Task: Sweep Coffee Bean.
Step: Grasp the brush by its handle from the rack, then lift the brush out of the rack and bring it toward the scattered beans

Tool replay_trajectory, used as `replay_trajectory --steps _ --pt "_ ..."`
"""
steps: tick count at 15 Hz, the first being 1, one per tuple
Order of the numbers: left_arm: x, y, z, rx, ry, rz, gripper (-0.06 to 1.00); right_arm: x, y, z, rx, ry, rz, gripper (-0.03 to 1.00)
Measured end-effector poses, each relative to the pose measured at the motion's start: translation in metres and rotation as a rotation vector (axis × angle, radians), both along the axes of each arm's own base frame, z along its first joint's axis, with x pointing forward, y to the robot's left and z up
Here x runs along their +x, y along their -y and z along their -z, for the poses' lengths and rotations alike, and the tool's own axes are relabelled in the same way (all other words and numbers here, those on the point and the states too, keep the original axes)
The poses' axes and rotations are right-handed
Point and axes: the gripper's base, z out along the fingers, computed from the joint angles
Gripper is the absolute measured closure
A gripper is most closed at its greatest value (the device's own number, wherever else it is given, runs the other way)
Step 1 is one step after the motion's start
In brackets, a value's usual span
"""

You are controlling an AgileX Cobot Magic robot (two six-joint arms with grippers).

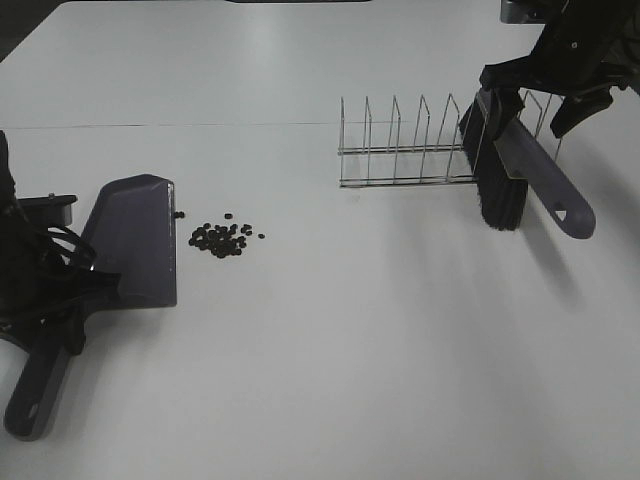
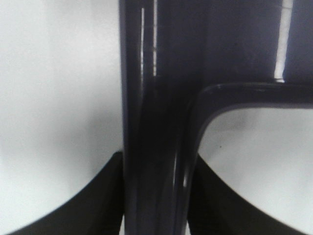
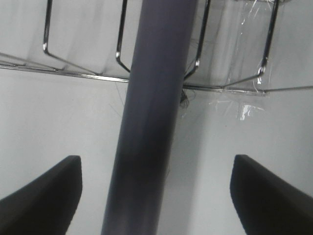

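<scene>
The coffee bean pile (image 1: 224,238) lies on the white table just right of the purple dustpan (image 1: 135,240), with a stray bean or two at the pan's lip. My left gripper (image 1: 58,318) is shut on the dustpan's handle (image 2: 156,147), which fills the space between its fingers (image 2: 98,208). A purple brush (image 1: 530,165) with black bristles (image 1: 498,195) leans on the wire rack (image 1: 410,150) at the right. My right gripper (image 1: 532,98) straddles the brush handle (image 3: 146,122), open, with a gap on each side between the handle and the fingers (image 3: 44,196).
The wire rack (image 3: 78,73) stands right behind the brush, its prongs upright. A thin seam line (image 1: 200,126) crosses the table behind the dustpan and beans. The table's far left corner (image 1: 40,30) falls off to a dark floor.
</scene>
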Motion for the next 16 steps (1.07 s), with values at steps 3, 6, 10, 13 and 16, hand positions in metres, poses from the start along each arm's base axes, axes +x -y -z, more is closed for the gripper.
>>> replay_trajectory --steps 3,6,10,13,16 --pt "0.000 0.000 0.000 0.000 0.000 0.000 0.62 0.006 0.000 0.016 -0.001 0.013 0.005 0.26" --pt "0.000 0.000 0.000 0.000 0.000 0.000 0.62 0.007 0.000 0.026 -0.001 -0.009 0.005 0.37" --pt "0.000 0.000 0.000 0.000 0.000 0.000 0.62 0.004 0.001 0.024 -0.004 -0.034 0.003 0.66" --pt "0.000 0.000 0.000 0.005 -0.006 0.007 0.62 0.000 0.001 0.000 -0.006 -0.001 0.025 0.66" --pt "-0.002 -0.002 0.000 0.025 -0.026 0.031 0.62 -0.009 0.004 -0.042 -0.040 0.068 0.037 0.66"
